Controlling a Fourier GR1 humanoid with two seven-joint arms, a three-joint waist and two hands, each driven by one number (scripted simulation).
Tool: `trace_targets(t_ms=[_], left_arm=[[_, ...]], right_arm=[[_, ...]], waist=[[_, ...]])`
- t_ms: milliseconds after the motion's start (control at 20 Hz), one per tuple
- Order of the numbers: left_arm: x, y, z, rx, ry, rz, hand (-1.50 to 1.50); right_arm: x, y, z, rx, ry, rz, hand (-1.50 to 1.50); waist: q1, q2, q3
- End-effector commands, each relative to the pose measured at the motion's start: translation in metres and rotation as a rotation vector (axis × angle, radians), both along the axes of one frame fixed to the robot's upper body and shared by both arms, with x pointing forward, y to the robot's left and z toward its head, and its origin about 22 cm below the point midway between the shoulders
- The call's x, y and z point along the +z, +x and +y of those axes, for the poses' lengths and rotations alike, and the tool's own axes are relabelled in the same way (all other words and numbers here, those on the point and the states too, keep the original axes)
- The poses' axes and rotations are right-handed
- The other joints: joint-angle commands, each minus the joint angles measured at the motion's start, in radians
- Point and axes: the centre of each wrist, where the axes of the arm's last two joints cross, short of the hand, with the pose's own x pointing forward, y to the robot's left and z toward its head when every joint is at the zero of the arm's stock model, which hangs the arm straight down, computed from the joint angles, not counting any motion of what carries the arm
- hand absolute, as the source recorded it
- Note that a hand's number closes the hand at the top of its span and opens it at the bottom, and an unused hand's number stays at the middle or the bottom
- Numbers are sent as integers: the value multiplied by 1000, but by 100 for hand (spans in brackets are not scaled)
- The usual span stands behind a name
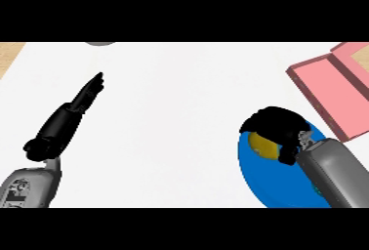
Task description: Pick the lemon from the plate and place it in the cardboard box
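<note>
A round yellow lemon (261, 145) is seen on a round blue plate (259, 180), partly covered by the black right hand (277, 128), whose fingers are curled over and around the fruit's top. Up and to the right of those fingers, well apart from them, a pink open-topped cardboard box (333, 93) is shown on the white counter (173, 112). The black left hand (69, 117) is held at the left, its fingers straight and pressed together, touching nothing.
</note>
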Motion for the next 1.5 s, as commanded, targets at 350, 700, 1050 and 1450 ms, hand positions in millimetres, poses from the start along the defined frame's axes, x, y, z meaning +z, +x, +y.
trace_targets(t_ms=[350, 700, 1050, 1450], left_arm=[[5, 14, -11, 3, 3, -4, 0], [12, 6, -4, -33, 6, -10, 0], [11, 16, -18, -35, -5, -17, 0], [-3, -2, -7, -13, -12, -14, 0]], right_arm=[[-17, 3, 10, 183, 145, -151, 150], [-16, 40, 22, -326, 302, -230, 150], [48, 88, 66, -628, 436, -516, 150], [110, 104, 77, -682, 467, -768, 150]], waist=[[-3, 0, 0], [25, 10, 2], [44, 15, 0], [12, -1, 0]])
